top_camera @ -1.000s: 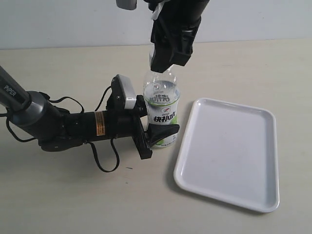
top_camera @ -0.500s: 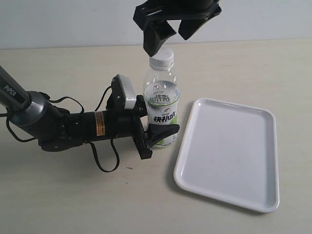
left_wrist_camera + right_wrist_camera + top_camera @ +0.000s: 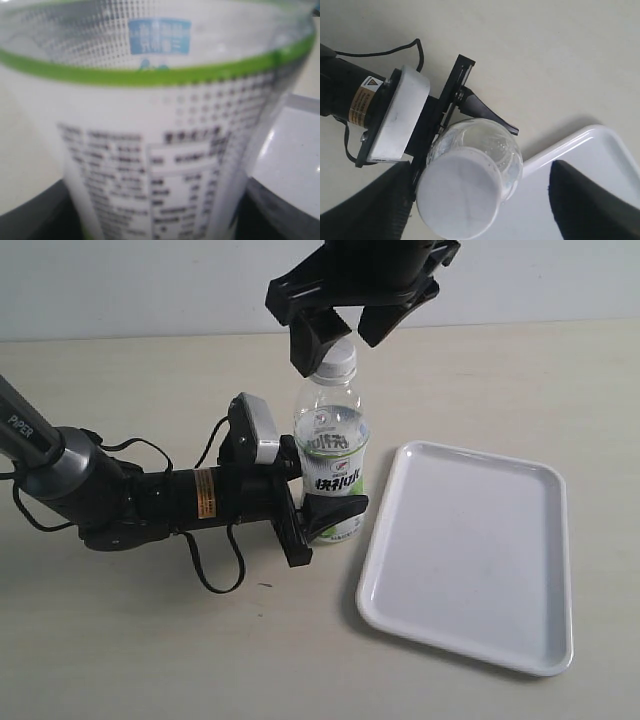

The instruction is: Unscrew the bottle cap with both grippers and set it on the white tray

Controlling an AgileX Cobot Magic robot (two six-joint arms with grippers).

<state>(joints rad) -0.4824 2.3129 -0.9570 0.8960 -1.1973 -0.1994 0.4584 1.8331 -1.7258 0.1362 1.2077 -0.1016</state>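
The bottle (image 3: 332, 465) is stood upright on the table (image 3: 150, 640) and is clamped at its label by the left gripper (image 3: 322, 512). What the bottle contains cannot be told. The cap (image 3: 335, 358) is seated on the neck, flanked by the wide-spread jaws of the right gripper (image 3: 345, 332), which grip nothing. The tray (image 3: 470, 560) is laid just beside the bottle, on the right.

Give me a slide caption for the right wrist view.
Right gripper open over the bottle cap; left gripper clamps the bottle beside the white tray.
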